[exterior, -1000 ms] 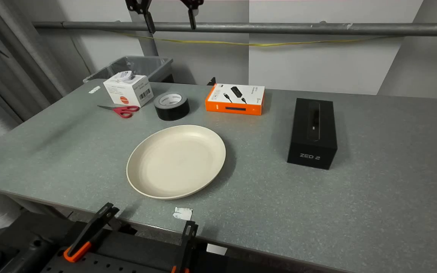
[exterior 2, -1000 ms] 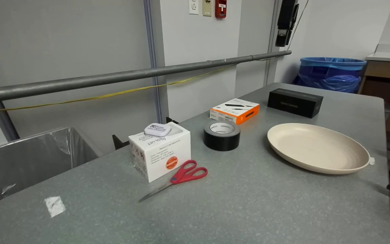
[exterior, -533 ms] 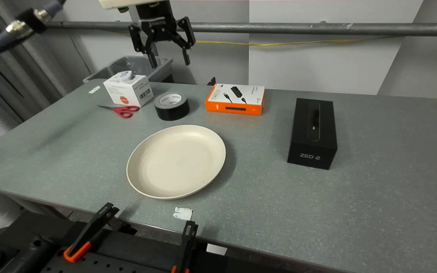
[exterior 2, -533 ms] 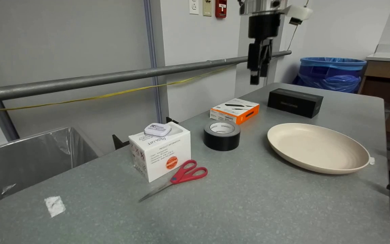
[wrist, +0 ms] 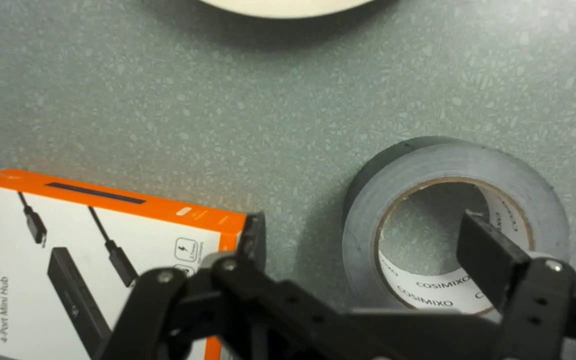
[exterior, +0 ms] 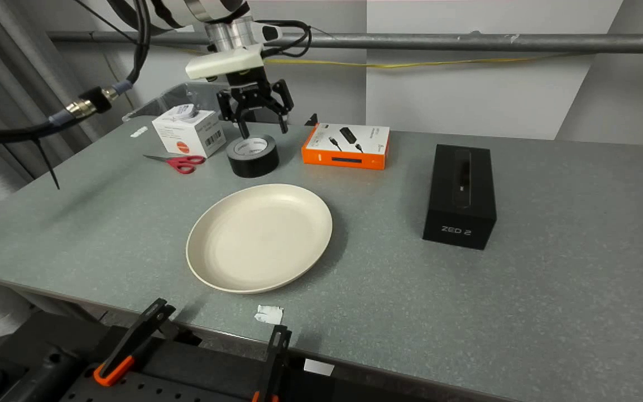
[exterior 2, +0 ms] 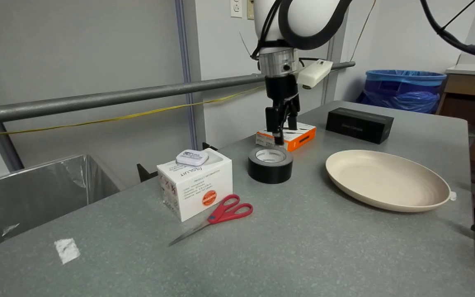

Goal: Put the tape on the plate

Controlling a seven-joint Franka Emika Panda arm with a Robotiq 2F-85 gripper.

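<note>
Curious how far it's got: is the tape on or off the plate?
Off: both exterior views show the tape on the table, apart from the plate.

A grey pipe runs along pale walls.

Red-handled scissors beside white carton, black box well apart

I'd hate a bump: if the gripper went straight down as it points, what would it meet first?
Probably the tape: in the wrist view, the gripper has one of its fingers overlapping it. Depth is unclear; that finger might instead slip into the tape's hollow.
</note>
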